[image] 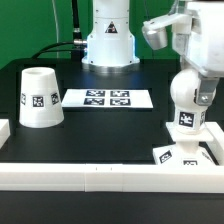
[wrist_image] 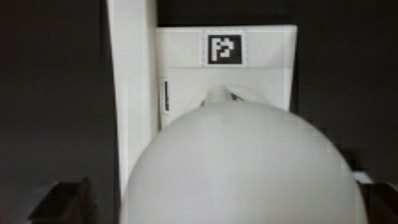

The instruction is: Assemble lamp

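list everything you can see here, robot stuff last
lamp shade: 1, white, wide end down, exterior view's left
marker board: 1, white with black tags, mid-table
bulb: 1, white, upright over the base
lamp base: 1, white, flat, exterior view's right, by the front rail
border rails: 3 visible, white, table edges
table: 1, black
robot arm: 1, white, at the back
gripper: 1, at the bulb, grip unclear

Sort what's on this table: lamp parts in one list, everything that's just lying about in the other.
For the lamp: bulb, base, shade.

Just lying about: marker board, border rails.
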{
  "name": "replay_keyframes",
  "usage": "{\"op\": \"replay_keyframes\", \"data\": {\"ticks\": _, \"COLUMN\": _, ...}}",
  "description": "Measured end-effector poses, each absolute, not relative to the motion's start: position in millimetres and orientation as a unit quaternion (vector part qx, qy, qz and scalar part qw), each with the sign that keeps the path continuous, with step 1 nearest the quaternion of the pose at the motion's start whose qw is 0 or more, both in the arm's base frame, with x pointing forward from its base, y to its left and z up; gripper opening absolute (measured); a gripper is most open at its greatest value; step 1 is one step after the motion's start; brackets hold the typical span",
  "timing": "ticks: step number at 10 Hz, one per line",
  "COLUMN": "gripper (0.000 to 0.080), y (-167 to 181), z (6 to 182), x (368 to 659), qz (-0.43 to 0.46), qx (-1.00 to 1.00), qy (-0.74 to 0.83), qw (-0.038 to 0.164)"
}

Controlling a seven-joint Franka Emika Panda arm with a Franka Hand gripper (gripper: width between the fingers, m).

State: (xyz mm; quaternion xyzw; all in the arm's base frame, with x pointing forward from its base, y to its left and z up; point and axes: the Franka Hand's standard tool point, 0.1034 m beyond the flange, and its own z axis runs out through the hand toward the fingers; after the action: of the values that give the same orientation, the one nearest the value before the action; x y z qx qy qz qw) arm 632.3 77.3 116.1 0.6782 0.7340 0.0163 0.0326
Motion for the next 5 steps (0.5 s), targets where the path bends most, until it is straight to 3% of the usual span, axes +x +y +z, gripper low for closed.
{"op": "replay_keyframes", "data": {"ticks": 3, "gripper": 0.0699, "y": 74.9, "z": 114.8, "x": 631.9, "qz": 0.014, "qx": 0.673, "qy": 0.739, "qw": 0.033}}
{"op": "replay_keyframes", "data": {"ticks": 4, "gripper": 0.0572, "y": 74.3, "z": 114.9, "x": 632.1, "qz": 0.014, "qx": 0.673, "qy": 0.738, "qw": 0.033}}
{"op": "replay_keyframes", "data": {"ticks": 5, "gripper": 0.0572, "y": 74.0, "z": 114.9, "x": 632.1, "qz": 0.014, "qx": 0.674, "qy": 0.738, "qw": 0.033}}
